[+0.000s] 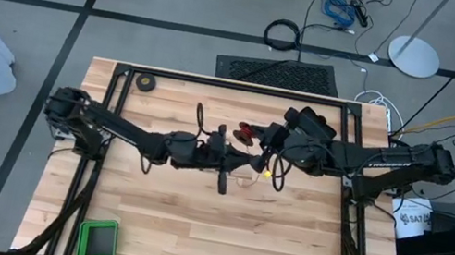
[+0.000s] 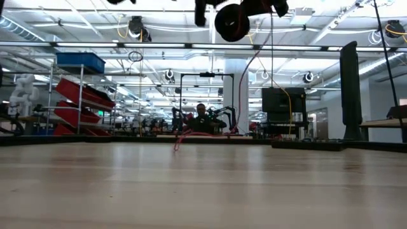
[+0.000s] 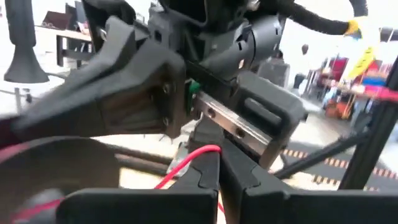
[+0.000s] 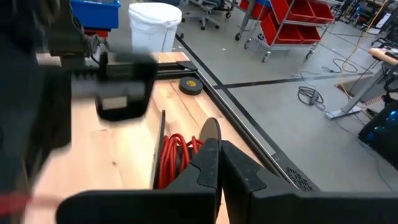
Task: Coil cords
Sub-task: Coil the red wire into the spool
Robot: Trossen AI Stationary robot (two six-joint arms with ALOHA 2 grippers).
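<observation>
The two dark arms meet over the middle of the pale wooden table [image 1: 191,224]; the left gripper [image 1: 227,139] has its fingers pinched tight together on the very thin red wire [image 3: 189,160], which comes out right between the tips in its wrist view; the right gripper [image 1: 256,137] is clenched too, and the small round black reel [image 4: 180,155] with red wire wound on it sits just past its fingertips; whether it really holds the reel edge, I cannot tell. In the low view the reel [image 2: 231,21] hangs high above the table, and a loose red strand drops down from it to a little red heap on the far part of the table.

To do this step well, I think the left gripper should keep the wire gently pulled so each turn lies flat on the reel; the right one should turn the reel slowly; a hard tug could snap so thin a wire or pull it off.

The wire looks smooth, bendy and shiny; the reel is flat and hard with thin round sides; the table is planks of light wood with a dark metal frame [image 1: 216,83] around it; a black ring of tape [image 1: 147,83] lies near the far left corner; a small green square tray [image 1: 98,240] sits near the front left edge.
</observation>
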